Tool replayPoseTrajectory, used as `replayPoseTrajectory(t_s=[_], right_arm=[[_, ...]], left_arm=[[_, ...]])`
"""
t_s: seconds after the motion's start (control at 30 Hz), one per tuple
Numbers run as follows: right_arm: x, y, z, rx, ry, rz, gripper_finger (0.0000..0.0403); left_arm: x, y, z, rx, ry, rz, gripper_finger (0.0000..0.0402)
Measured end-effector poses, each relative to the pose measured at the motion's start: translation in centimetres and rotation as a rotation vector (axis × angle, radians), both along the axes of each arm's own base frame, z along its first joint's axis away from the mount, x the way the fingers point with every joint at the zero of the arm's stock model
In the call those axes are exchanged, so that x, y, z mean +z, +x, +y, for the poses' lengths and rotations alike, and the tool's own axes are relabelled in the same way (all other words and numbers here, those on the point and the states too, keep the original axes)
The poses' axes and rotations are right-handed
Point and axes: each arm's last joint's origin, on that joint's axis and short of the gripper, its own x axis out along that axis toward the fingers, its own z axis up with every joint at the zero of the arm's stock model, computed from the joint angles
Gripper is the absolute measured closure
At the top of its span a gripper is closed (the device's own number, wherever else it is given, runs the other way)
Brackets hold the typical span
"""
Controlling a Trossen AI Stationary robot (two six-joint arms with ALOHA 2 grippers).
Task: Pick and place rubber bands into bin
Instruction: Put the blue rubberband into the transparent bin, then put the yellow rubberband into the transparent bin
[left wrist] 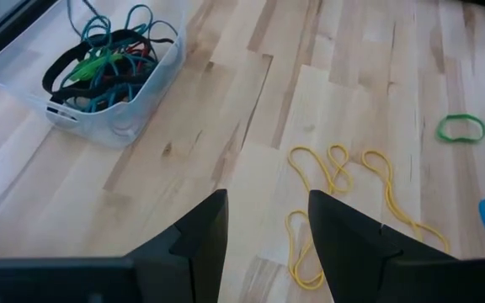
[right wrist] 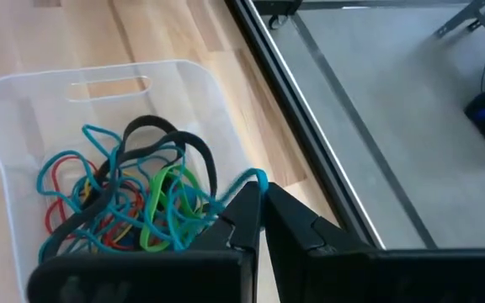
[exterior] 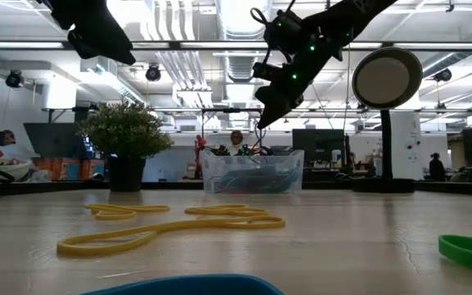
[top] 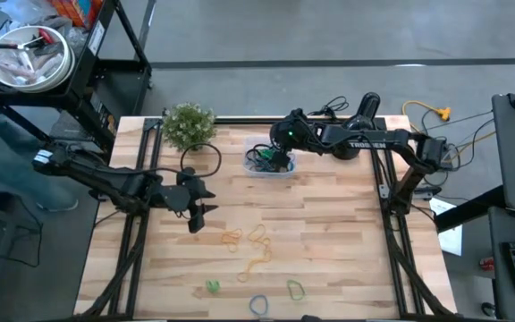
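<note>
1. The wooden table carries the bin near its far edge, partly filled with rubber bands.
2. The right gripper hangs over the bin, pinched shut on a blue band; it should spread its fingers only while over the bin.
3. The left gripper, fingers apart and empty, hovers near the yellow bands; it should lower straight onto one loop.

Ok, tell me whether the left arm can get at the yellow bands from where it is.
Probably yes. The left gripper hangs open above bare wood, and the yellow rubber bands lie loose just ahead of its fingertips, nothing between them. The right gripper is over the bin.
</note>
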Motion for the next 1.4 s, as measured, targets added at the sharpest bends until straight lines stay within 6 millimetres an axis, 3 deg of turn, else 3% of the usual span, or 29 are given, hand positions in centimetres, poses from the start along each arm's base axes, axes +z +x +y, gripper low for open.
replayPoseTrajectory(t_s=[0.37,0.93,1.23,1.4], right_arm=[[0.1,-0.1,-0.8,0.050,0.103,-0.071,0.0389],[-0.4,-0.5,-0.6,0.113,0.305,-0.093,0.0301],[-0.4,-0.6,-0.5,0.116,0.323,-0.090,0.0302],[0.8,0.0,0.7,0.248,0.373,-0.121,0.0310]], left_arm=[[0.0,0.0,0.0,0.003,0.003,0.002,0.0251],[-0.1,0.1,0.0,0.002,0.005,0.005,0.0251],[-0.1,0.1,0.0,0.000,0.001,0.006,0.0251],[-0.3,0.2,-0.1,-0.016,-0.011,0.017,0.0251]])
